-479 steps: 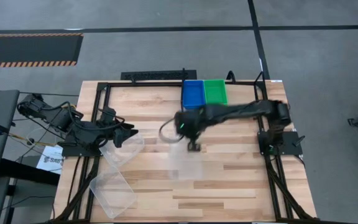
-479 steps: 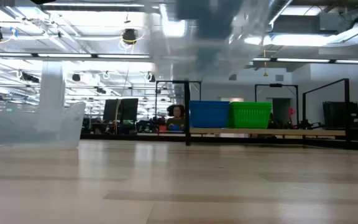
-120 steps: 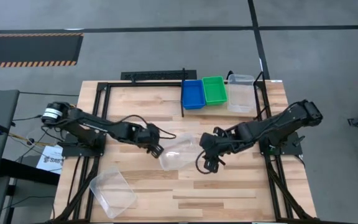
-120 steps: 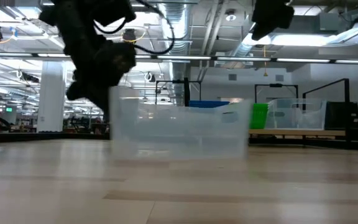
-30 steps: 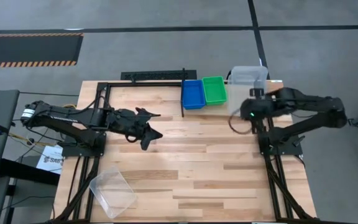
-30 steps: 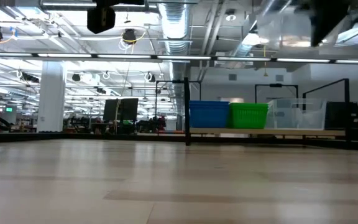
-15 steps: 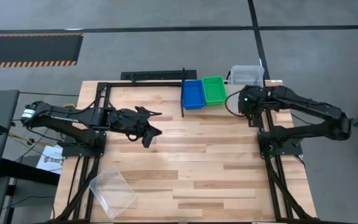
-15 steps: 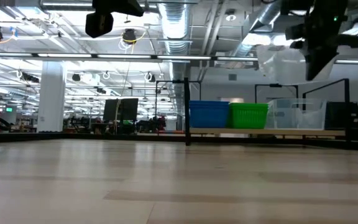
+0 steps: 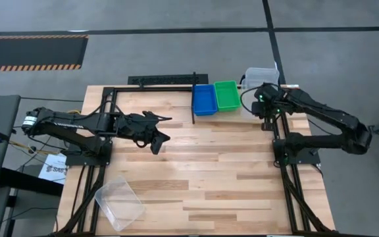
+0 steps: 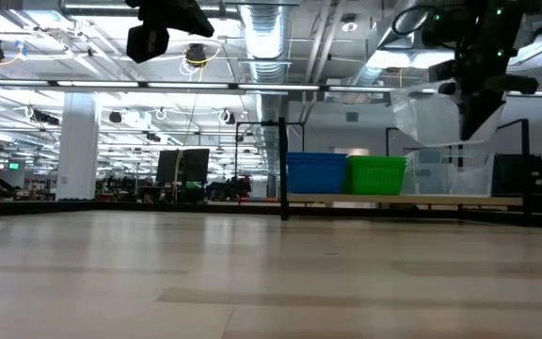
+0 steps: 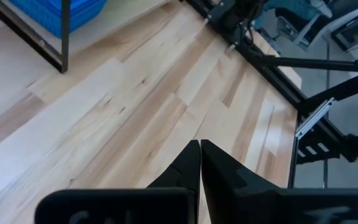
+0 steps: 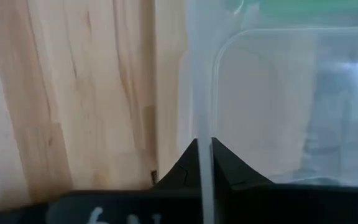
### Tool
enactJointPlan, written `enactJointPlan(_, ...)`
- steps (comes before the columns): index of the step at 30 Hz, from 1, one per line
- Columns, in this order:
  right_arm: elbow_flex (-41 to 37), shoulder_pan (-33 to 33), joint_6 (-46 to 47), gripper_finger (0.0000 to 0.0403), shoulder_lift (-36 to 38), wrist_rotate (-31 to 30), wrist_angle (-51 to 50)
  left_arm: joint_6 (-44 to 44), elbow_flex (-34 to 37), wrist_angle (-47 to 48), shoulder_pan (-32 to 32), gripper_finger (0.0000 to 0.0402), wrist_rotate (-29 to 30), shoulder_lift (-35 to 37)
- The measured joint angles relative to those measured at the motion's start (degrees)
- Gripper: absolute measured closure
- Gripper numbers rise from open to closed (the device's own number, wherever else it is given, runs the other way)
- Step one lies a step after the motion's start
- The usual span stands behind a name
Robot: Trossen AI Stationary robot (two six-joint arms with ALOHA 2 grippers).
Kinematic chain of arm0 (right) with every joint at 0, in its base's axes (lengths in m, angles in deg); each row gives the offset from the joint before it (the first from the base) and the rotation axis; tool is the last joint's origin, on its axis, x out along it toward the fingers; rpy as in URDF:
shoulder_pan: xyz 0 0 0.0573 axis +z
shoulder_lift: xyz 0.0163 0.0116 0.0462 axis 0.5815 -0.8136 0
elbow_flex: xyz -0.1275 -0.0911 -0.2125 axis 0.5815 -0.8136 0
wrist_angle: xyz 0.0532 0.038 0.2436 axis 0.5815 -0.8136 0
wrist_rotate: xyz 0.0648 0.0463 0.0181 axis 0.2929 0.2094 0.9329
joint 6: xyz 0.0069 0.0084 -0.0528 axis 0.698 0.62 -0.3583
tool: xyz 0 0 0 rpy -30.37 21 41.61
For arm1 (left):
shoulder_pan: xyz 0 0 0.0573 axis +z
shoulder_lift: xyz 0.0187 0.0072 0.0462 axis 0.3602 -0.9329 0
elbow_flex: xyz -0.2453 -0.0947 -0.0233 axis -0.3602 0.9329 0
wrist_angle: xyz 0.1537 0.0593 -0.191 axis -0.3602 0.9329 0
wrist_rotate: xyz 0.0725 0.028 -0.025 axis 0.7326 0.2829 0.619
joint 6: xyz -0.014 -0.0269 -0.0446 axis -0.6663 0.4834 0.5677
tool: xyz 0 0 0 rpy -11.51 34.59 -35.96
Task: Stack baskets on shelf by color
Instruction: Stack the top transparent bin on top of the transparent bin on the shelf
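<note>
A blue basket (image 9: 204,99) and a green basket (image 9: 227,95) stand side by side on the shelf (image 10: 403,200) at the table's far edge. To the right of the green one a clear basket (image 10: 445,172) also rests on the shelf. My right gripper (image 9: 266,106) is shut on a second clear basket (image 9: 260,76), which hangs just above that one (image 10: 431,113). A third clear basket (image 9: 119,203) lies on the table near the front left corner. My left gripper (image 9: 155,142) hovers shut over the table's left middle, holding nothing. My right gripper pinches one thin side wall of the clear basket (image 12: 202,106) between its two fingers, one finger inside the basket and one outside. The fingers point down from above. The basket hangs tilted, clear of the clear basket under it on the shelf.
A black upright post (image 10: 283,169) stands at the shelf's left end, beside the blue basket. Black rails (image 9: 104,125) frame the table's left and right sides. Bare wood lies between the two arms.
My right gripper has carried the clear basket toward the table's far edge and down, from high above the shelf to just over the clear basket that stands there. It has stayed shut on the basket.
</note>
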Motion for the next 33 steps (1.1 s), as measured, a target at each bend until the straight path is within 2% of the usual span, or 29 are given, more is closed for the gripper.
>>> enactJointPlan(11, -0.47, -4.80, -4.64, 0.0387, 0.04, 5.52, 2.21, 0.03, 0.00, 1.31, 0.00, 0.0401, 0.01, 0.00)
enactJointPlan(22, -0.47, -6.55, -5.13, 0.0386, 0.04, 5.84, 3.07, 0.00, 0.00, 1.35, 0.04, 0.0401, 0.30, 0.00)
enactJointPlan(29, -0.47, -6.53, -5.27, 0.0354, 0.02, 6.16, 3.12, -0.02, 0.00, 1.66, 0.04, 0.0401, 0.37, 0.00)
enactJointPlan(33, -0.47, -6.53, -5.90, 0.0349, 0.02, 6.14, 3.14, -0.02, 0.00, 1.66, 0.04, 0.0401, 0.37, 0.00)
